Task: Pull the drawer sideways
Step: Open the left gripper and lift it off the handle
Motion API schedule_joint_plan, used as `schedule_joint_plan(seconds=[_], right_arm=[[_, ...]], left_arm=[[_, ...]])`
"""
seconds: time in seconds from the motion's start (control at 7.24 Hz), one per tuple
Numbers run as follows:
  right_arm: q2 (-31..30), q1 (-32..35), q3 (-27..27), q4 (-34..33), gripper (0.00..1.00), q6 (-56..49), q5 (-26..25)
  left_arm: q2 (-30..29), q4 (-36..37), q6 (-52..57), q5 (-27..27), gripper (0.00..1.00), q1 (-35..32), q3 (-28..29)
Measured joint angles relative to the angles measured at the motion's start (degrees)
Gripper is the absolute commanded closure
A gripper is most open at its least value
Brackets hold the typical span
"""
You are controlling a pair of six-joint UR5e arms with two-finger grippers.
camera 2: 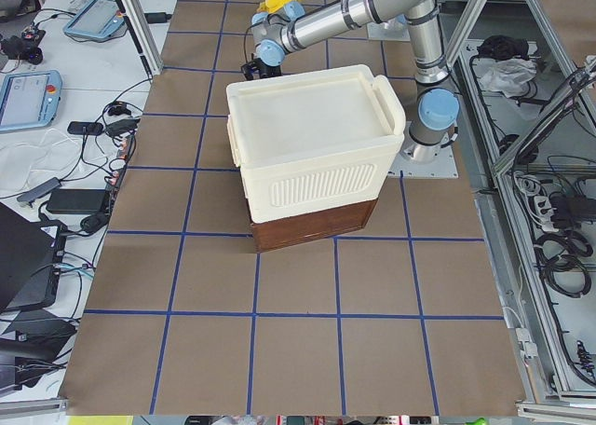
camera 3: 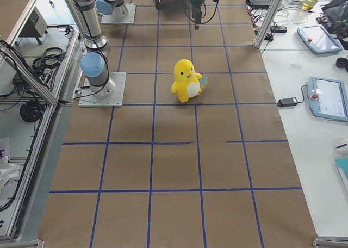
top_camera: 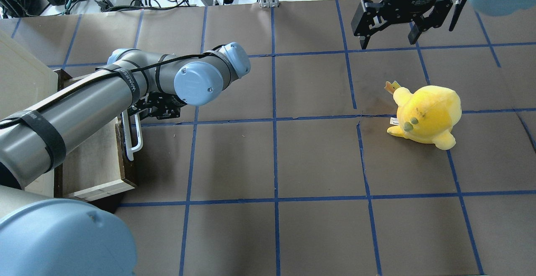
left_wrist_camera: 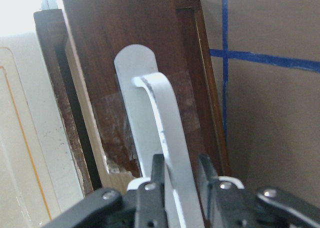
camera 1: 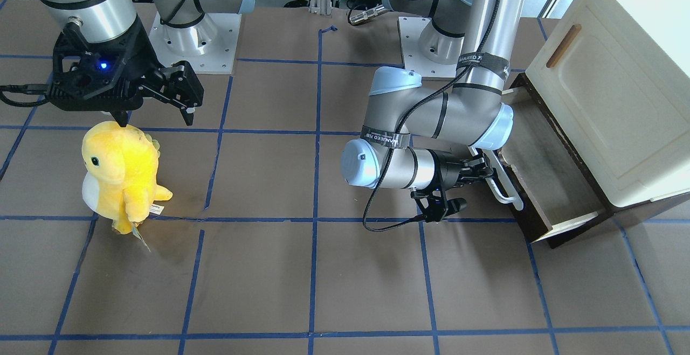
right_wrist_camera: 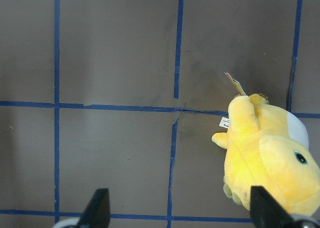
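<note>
You see the cabinet (camera 1: 609,102) with the drawer (camera 1: 555,182) at its bottom already well out, the pale inside showing, so I judge the pull mostly done. The left pincer (left_wrist_camera: 180,170) is opening around the handle (left_wrist_camera: 167,123); only letting go remains. The right pincer (top_camera: 387,41), far from the cabinet, is spread apart and empty.

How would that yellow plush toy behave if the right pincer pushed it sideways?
The plush toy looks soft and stuffed, so it would probably squash and feel light. It stands upright on a small base, so a push up high would likely tip it rather than slide it. Its fuzzy cover should grip, not slip.
</note>
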Motion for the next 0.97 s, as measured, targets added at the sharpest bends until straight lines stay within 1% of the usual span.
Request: schedule_joint_plan(seconds=[0.28, 0.41, 0.55, 0.69, 0.97], right_arm=[[0.0, 0.0, 0.0, 0.0, 0.00, 0.0, 0.0], [0.0, 0.0, 0.0, 0.0, 0.00, 0.0, 0.0], [0.0, 0.0, 0.0, 0.0, 0.00, 0.0, 0.0], [0.0, 0.0, 0.0, 0.0, 0.00, 0.0, 0.0], [0.0, 0.0, 0.0, 0.0, 0.00, 0.0, 0.0]], left_arm=[[0.4, 0.1, 0.9, 0.0, 0.19, -0.1, 0.4], [0.9, 0.3, 3.7, -1.2, 0.19, -0.5, 1.7], [1.7, 0.4, 7.7, -4.1, 0.19, -1.1, 4.4], [2.7, 0.5, 12.2, -8.2, 0.19, -1.4, 7.4], [6.6, 0.6, 23.6, -17.0, 0.18, -1.0, 11.4]])
